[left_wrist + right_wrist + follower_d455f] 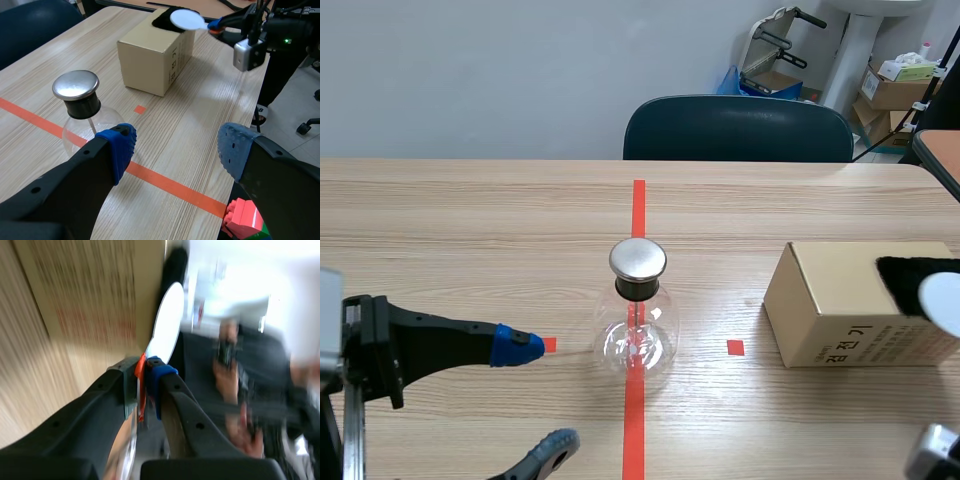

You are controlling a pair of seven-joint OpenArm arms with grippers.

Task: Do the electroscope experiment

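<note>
Our left gripper (175, 150) hangs partly open just beside the glass flask (637, 335), which stands on the red tape line (633, 420). Farther off, our right gripper (145, 372) pinches the white disc (187, 20) by its handle in front of the box (850, 300). We should carry the disc level to the metal cap (638, 258) and brush nothing on the way.

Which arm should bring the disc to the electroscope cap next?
Right, probably: the right gripper is shut on the disc by its handle, in front of the box. The left gripper is open and empty beside the flask.
</note>
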